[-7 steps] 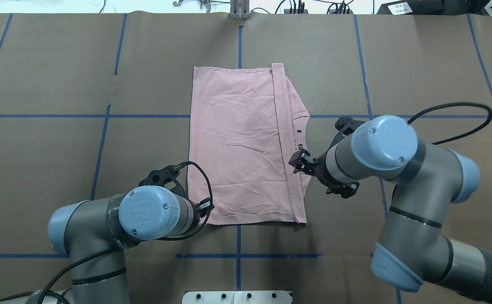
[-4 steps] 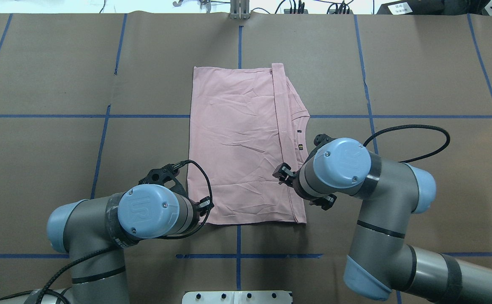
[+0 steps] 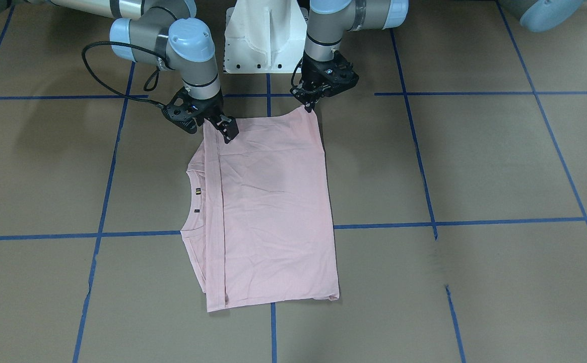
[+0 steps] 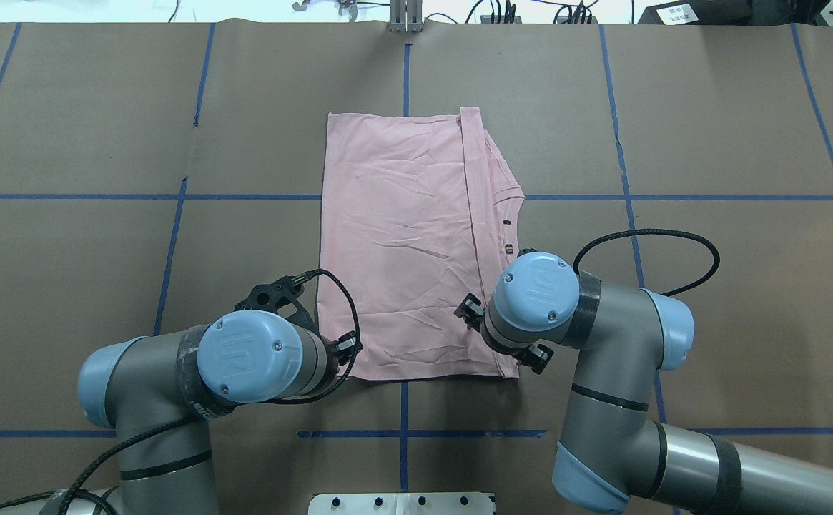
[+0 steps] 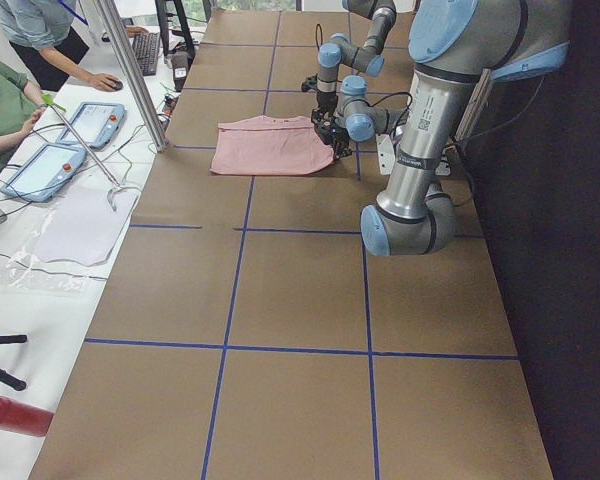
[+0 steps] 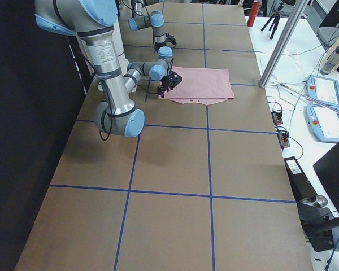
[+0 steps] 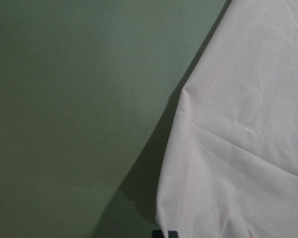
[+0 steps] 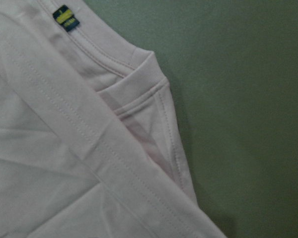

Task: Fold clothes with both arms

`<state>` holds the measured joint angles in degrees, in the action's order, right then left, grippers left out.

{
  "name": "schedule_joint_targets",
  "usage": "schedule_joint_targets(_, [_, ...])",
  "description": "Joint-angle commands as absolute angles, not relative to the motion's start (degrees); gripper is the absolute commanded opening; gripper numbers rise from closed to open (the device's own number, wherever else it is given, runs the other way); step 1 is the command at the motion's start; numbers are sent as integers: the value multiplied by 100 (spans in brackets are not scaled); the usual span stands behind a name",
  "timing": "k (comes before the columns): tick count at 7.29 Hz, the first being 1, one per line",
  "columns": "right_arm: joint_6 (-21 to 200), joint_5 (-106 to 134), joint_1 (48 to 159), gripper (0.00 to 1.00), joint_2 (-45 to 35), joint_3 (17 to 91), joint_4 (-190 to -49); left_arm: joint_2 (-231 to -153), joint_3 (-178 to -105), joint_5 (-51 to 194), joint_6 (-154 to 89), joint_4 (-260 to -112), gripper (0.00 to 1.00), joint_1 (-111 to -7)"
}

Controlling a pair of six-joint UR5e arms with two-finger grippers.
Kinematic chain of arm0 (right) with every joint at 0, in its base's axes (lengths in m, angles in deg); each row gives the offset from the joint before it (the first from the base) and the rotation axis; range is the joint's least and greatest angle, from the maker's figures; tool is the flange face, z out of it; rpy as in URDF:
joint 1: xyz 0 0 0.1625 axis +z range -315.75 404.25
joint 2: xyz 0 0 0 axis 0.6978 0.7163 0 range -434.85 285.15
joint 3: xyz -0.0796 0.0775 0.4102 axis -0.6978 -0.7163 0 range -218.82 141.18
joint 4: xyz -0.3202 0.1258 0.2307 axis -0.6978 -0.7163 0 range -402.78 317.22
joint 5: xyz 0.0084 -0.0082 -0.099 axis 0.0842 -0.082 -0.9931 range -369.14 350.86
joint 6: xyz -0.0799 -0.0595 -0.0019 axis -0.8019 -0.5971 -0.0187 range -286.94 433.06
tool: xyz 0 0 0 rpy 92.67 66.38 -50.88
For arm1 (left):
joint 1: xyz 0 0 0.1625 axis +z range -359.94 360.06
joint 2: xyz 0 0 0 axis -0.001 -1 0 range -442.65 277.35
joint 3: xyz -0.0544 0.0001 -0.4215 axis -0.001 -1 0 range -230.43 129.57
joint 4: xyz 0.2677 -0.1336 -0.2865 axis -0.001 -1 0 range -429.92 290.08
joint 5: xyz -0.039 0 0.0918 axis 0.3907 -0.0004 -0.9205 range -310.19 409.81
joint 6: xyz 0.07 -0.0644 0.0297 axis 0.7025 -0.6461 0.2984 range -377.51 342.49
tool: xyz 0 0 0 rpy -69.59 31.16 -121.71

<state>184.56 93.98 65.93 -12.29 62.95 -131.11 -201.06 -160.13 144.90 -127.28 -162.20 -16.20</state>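
Note:
The pale pink T-shirt point(image 3: 273, 201) lies folded flat on the brown table, plain reverse up, with its collar and small label point(image 3: 198, 191) peeking out on my right side. It also shows in the overhead view point(image 4: 402, 236). My left gripper point(image 3: 309, 105) is shut on the shirt's near left corner, which rises to a small peak. My right gripper point(image 3: 226, 132) is open, just over the shirt's near right corner by the folded edge. In the overhead view my right gripper's open fingers show beyond the wrist. The right wrist view shows the collar point(image 8: 139, 74).
The white pedestal base point(image 3: 265, 35) stands at the table's near edge between the arms. Blue tape lines point(image 3: 474, 222) grid the brown table cover. A side table with tablets point(image 5: 45, 165) and seated operators lies beyond the far edge.
My right arm has swung back and to the left, bringing its gripper from beside the collar to the shirt's near right corner. The left arm and the shirt have stayed still.

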Motion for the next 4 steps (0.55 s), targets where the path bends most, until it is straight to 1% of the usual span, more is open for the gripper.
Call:
schedule_joint_targets(1, [18459,9440,6544,100,-1262,6287,-13190,-20103,-16038,14482,-12729,-16220,0,-1620])
schedule_joint_targets(4, [18442,9431,6421,100,-1262,6287,-13137,-20095,-16030,14490,-12729,-16220,0,-1620])
